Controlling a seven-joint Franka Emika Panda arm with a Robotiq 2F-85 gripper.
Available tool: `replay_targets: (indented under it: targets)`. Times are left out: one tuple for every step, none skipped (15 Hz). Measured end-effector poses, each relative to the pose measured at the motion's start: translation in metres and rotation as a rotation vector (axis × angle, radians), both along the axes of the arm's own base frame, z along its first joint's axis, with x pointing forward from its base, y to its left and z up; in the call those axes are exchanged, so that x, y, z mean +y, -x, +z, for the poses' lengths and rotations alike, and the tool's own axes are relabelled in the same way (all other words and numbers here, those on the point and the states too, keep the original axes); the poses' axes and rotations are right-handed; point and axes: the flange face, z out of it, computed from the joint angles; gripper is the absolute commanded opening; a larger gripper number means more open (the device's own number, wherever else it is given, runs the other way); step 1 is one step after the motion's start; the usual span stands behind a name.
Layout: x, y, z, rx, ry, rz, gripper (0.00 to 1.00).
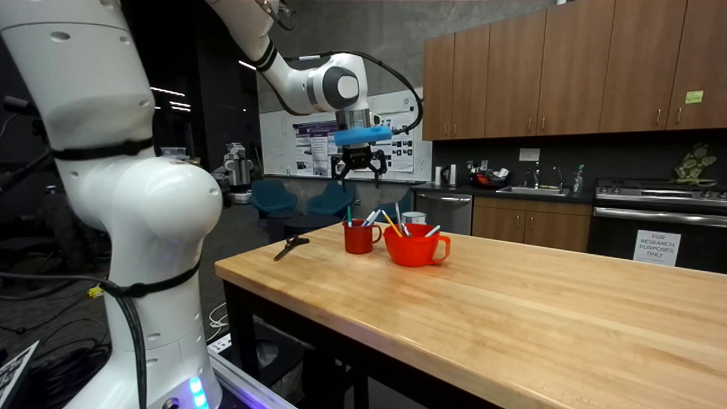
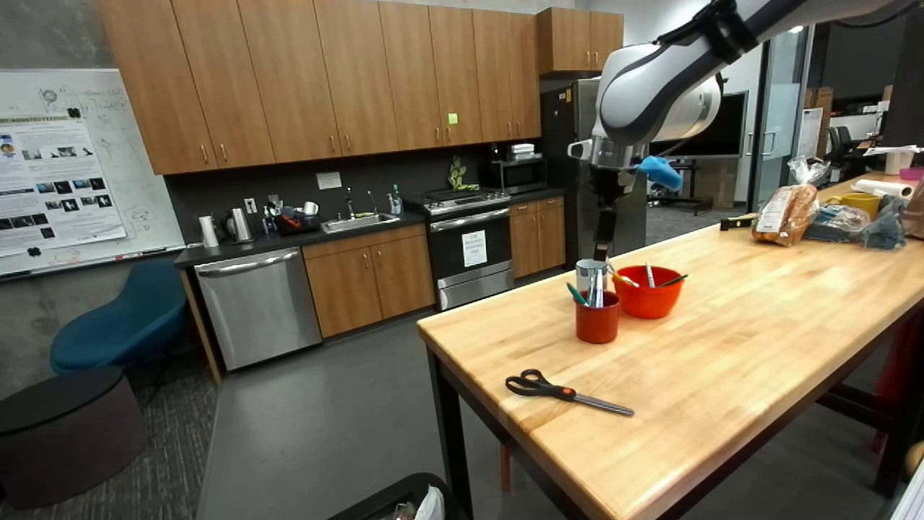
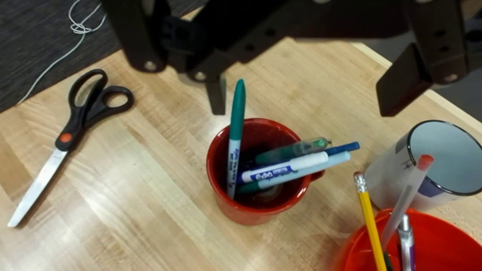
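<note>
The pincer (image 1: 360, 182) is hanging wide above the bench (image 1: 511, 307), its fingers (image 3: 216, 98) standing well apart with nothing between them and touching nothing. In an exterior view it is appearing directly over the red mug (image 1: 358, 243), which is standing upright, its handle pointing toward the red bowl (image 1: 410, 257), and holding several pens (image 1: 370, 217). In the wrist view a green-capped marker (image 3: 236, 135) is rising steeply along the mug's side, its cap showing near one finger, while a white-capped marker (image 3: 284, 168) is leaning lower toward the handle, bunching with others.

Any reach here is, in my judgement, calling for a straight descent with the gap centred on a single pen, and fingers narrowed first: at this spread they are risking the mug's rim and the white cup (image 3: 389, 180). The green-capped marker is offering the cleaner purchase, standing apart; the bunched ones are likely to be dragging on each other.

Farther out, the red bowl is sitting just beside the white cup and carrying a yellow pencil (image 3: 371, 222) and a silver pen (image 3: 406, 235). Black-handled scissors (image 2: 556, 390) are lying flat near the bench's edge, and bagged bread (image 2: 785, 214) is resting toward the far end in an exterior view.
</note>
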Motion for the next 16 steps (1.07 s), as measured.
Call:
replay_targets:
  targets:
    - [-0.001, -0.003, -0.001, 0.007, -0.014, 0.010, 1.00]
    - [-0.002, -0.007, -0.002, 0.014, -0.026, 0.018, 1.00]
    - [-0.003, -0.011, -0.003, 0.023, -0.036, 0.024, 1.00]
    - [-0.005, -0.015, -0.005, 0.030, -0.042, 0.029, 1.00]
    - [-0.007, -0.020, -0.007, 0.037, -0.045, 0.032, 1.00]
    - [-0.009, -0.024, -0.009, 0.043, -0.043, 0.032, 1.00]
    - [-0.013, -0.029, -0.012, 0.049, -0.042, 0.030, 1.00]
    - [-0.016, -0.034, -0.015, 0.053, -0.040, 0.025, 1.00]
    - [-0.020, -0.038, -0.017, 0.057, -0.038, 0.020, 1.00]
    - [-0.024, -0.042, -0.020, 0.062, -0.037, 0.017, 1.00]
    - [-0.028, -0.046, -0.022, 0.067, -0.035, 0.014, 1.00]
    - [-0.032, -0.050, -0.025, 0.074, -0.034, 0.010, 1.00]
    - [-0.035, -0.053, -0.027, 0.083, -0.034, 0.007, 1.00]
    - [-0.039, -0.057, -0.029, 0.091, -0.033, 0.003, 1.00]
    - [-0.042, -0.060, -0.032, 0.099, -0.033, 0.000, 1.00]
    - [-0.045, -0.063, -0.033, 0.106, -0.033, -0.003, 1.00]
